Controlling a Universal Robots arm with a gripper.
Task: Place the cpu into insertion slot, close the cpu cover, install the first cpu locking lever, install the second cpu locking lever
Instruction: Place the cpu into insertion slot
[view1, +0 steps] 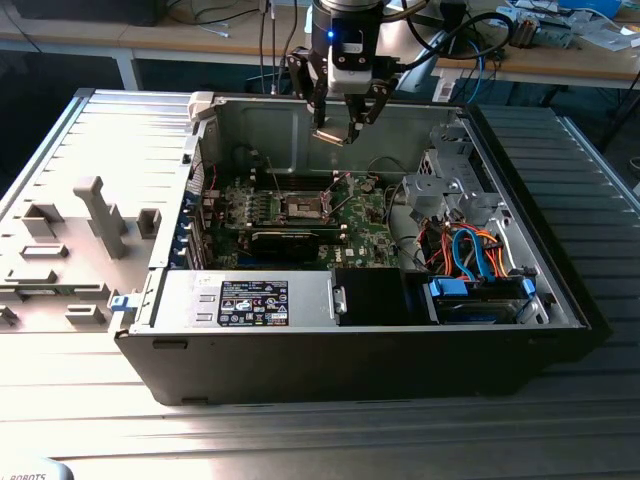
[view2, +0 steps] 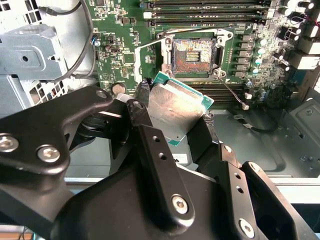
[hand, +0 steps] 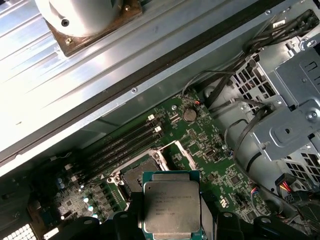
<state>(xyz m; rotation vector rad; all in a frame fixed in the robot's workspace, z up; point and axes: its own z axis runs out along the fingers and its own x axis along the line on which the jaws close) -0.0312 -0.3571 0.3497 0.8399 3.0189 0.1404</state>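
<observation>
My gripper (view1: 341, 122) hangs above the open computer case, shut on the cpu (view2: 176, 107), a flat square chip with a silver top and a green edge. The chip sits between the black fingers (view2: 142, 112) in both wrist views, and its printed lid (hand: 171, 207) faces the first wrist camera. Below it on the green motherboard (view1: 365, 235) lies the insertion slot (view2: 192, 50), its tan pin field uncovered (view1: 302, 207). A thin metal frame, apparently the cpu cover (hand: 176, 151), stands swung up beside the slot. Thin wire levers (view2: 232, 92) stick out from the socket's rim.
Memory slots (view2: 210, 12) run alongside the socket. A grey drive cage (view1: 450, 185) and bundled orange and blue cables (view1: 470, 255) fill the case on the exterior view's right. The power supply (view1: 250, 300) sits at the near wall. A grey fixture plate (view1: 70, 250) lies outside the case.
</observation>
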